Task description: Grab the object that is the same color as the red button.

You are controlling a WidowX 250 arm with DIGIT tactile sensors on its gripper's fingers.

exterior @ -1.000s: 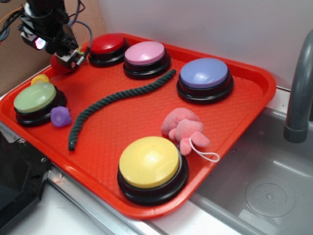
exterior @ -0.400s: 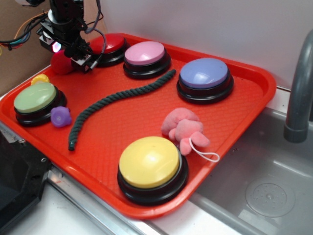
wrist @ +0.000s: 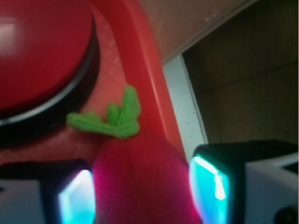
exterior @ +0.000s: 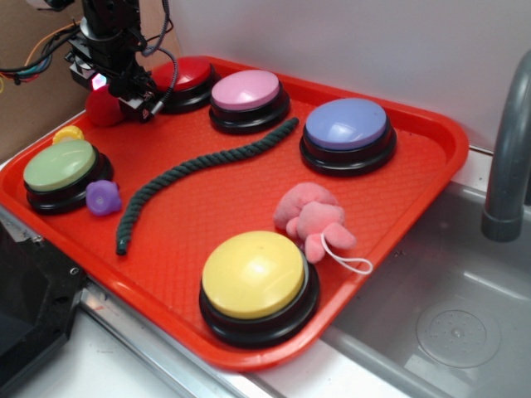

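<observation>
Plush strawberry (wrist: 142, 179) located at upper left of the exterior frame (exterior: 103, 108), on the far left corner of the red tray (exterior: 249, 199), just beside the red button (exterior: 181, 76). Green leafy top (wrist: 112, 119) directed toward the tray rim in the wrist view, touching or nearly touching the button's black base. Red fuzzy body positioned between the two fingers (wrist: 212, 179), filling the lower centre of the wrist frame.

Gripper (exterior: 124, 91) lowered over the strawberry, jaws spread only slightly wider than the fruit, one at each side. Contact between pads and plush: cannot tell; a thin gap appears at the right pad, none clear at the left. Lift off the tray: cannot tell.

Further along the tray's back edge: pink button (exterior: 247, 93), then purple button (exterior: 347, 128) toward upper right. Green button (exterior: 60, 170) at left edge, with small purple toy (exterior: 103, 197) touching its base and small yellow object (exterior: 68, 133) behind it. Dark green rope (exterior: 195, 170) laid diagonally across the centre. Pink plush toy (exterior: 311, 217) right of centre; yellow button (exterior: 255, 282) at lower centre. Grey faucet (exterior: 506, 157) at right edge.
</observation>
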